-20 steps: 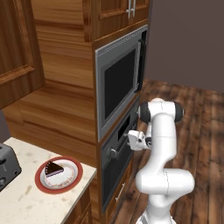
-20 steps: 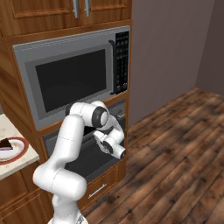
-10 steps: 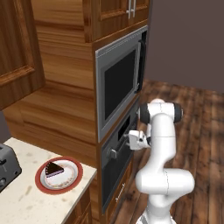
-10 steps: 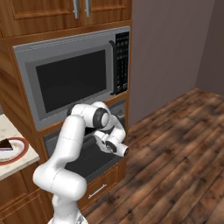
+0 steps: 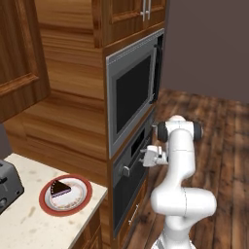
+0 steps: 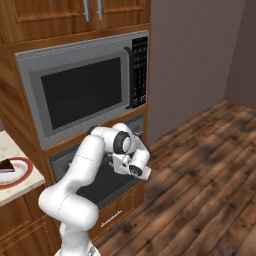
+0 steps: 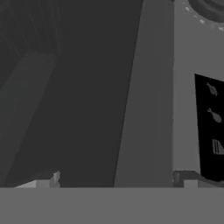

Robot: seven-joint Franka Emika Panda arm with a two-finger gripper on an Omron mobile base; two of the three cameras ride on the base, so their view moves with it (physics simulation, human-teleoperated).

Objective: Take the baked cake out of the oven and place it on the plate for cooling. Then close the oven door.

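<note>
The baked cake (image 5: 60,188), a dark wedge, lies on the red-rimmed plate (image 5: 80,202) on the counter left of the oven (image 5: 127,168). The right base view shows the cake (image 6: 6,165) and the plate (image 6: 21,173) at the left edge. The oven door (image 5: 125,194) stands upright against the oven front. My gripper (image 5: 144,158) is open, right at the top of the door. In the hand view the gripper (image 7: 116,181) has its fingers wide apart on either side of the door's bar handle (image 7: 146,100), holding nothing.
A grey microwave (image 5: 133,92) sits directly above the oven. The oven's knob (image 7: 210,6) and black display (image 7: 210,127) lie beside the handle. A toaster (image 5: 7,182) stands at the counter's left. Wooden floor (image 6: 200,190) spreads to the right.
The wrist has swung lower and the hand has turned at the oven front, jaws still open. Cake and plate are where they were.
</note>
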